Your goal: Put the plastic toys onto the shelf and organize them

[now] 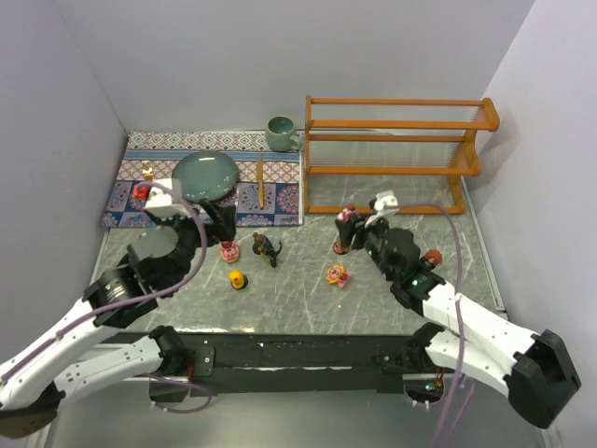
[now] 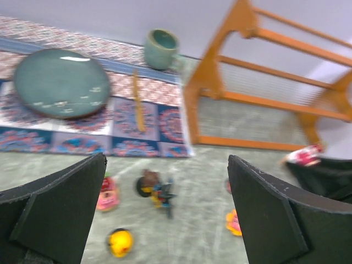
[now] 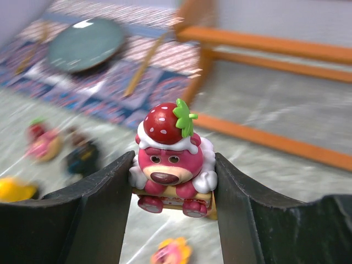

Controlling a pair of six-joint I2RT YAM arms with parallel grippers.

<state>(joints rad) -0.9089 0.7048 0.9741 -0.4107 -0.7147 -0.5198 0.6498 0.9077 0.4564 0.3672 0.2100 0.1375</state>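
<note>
Right gripper [image 3: 175, 171] clamps strawberry-capped pink bear [image 3: 165, 157]; left gripper [image 2: 166, 181] spread wide.

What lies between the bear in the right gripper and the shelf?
Nothing: bare table between the bear and the shelf, seen in the right wrist view.

The shelf [image 1: 392, 101], at upper right of the top view, is made of orange-brown wood with a smooth, satin finish; its panels [image 1: 382, 149] are seen to be ribbed and translucent. The bear [image 3: 168, 159] is moulded in glossy plastic, and highlights are caught on its red strawberry cap. The fingers [image 3: 99, 209] beside it are finished in matt black. The table [image 1: 308, 299] is given a grey-green, stone-like surface, finely scratched. The mat [image 1: 284, 201] is seen as patterned woven cloth; the plate [image 1: 205, 175] and mug [image 1: 280, 133] are glazed with a soft sheen.
</note>
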